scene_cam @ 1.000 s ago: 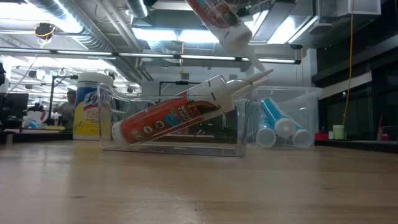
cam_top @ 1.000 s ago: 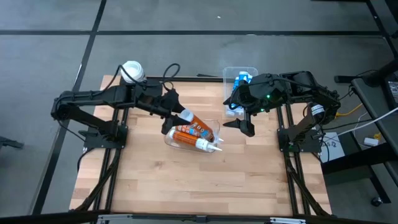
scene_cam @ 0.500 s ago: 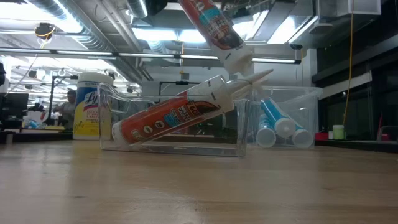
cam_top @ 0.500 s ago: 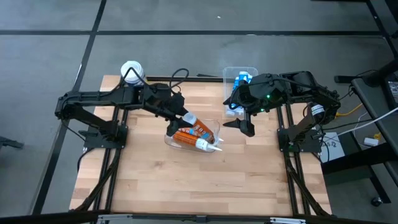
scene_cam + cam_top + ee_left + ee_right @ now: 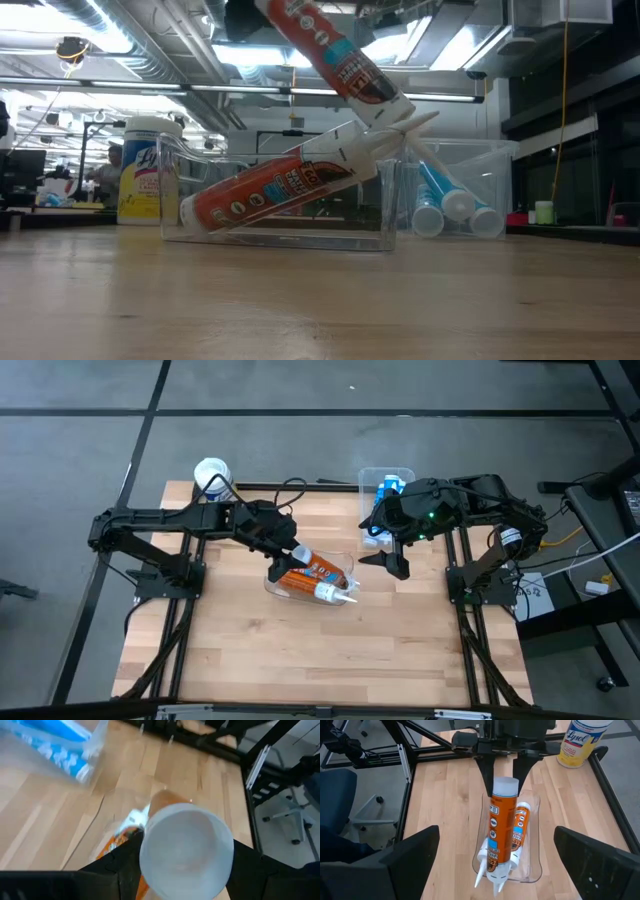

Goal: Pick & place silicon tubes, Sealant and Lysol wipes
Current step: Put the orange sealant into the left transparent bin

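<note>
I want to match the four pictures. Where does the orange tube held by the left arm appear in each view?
High view: held orange tube, centre, above the clear bin.
Low view: top centre, tilted nozzle down over the bin.
Left wrist view: its round base fills the centre.
Right wrist view: centre.
Shared landmark: the clear bin.

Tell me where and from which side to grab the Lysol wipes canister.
Grip the Lysol wipes canister around its yellow-labelled body, just below the white lid, coming in level from the open table side. It stands upright at the far left corner, a straight round wall. The left hand is nearest but holds an orange sealant tube.
</note>
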Controlling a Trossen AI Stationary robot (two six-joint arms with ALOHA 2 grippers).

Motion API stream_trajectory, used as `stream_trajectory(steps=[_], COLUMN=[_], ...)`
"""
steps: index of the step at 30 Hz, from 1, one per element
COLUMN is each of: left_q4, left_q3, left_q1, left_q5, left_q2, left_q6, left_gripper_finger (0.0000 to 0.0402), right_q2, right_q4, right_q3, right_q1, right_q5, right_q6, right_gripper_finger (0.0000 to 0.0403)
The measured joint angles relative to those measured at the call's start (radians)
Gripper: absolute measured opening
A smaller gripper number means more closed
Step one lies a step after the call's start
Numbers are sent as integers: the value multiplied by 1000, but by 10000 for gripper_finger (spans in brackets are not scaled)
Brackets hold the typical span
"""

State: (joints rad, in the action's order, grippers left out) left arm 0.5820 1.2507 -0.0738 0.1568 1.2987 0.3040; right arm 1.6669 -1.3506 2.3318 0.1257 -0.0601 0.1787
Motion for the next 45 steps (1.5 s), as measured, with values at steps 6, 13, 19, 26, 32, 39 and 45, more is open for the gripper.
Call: stream_trajectory(steps=[6,13,19,26,32,39,45], left_q4=[83,151,242,305,332,345,349], left_q3=[0,-1,-1,-1,-1,-2,-2], left_q1=[0,0,0,0,0,0,-1], left_q5=[-4,19,48,54,52,27,37], left_q2=[0,0,0,1,24,102,149], left_q6=[-3,-4,-3,-8,-37,-104,-136], left_gripper_finger=[215,215,215,215,215,216,216], right_q2=[0,0,0,0,0,0,0], right_q4=[0,0,0,14,30,33,45], right_q3=[0,0,0,0,0,0,0], right_q1=[0,0,0,0,0,0,0], right_q5=[0,0,0,0,0,0,0], right_q6=[0,-1,-5,-27,-32,-32,-28], right_gripper_finger=[393,393,393,393,393,393,393])
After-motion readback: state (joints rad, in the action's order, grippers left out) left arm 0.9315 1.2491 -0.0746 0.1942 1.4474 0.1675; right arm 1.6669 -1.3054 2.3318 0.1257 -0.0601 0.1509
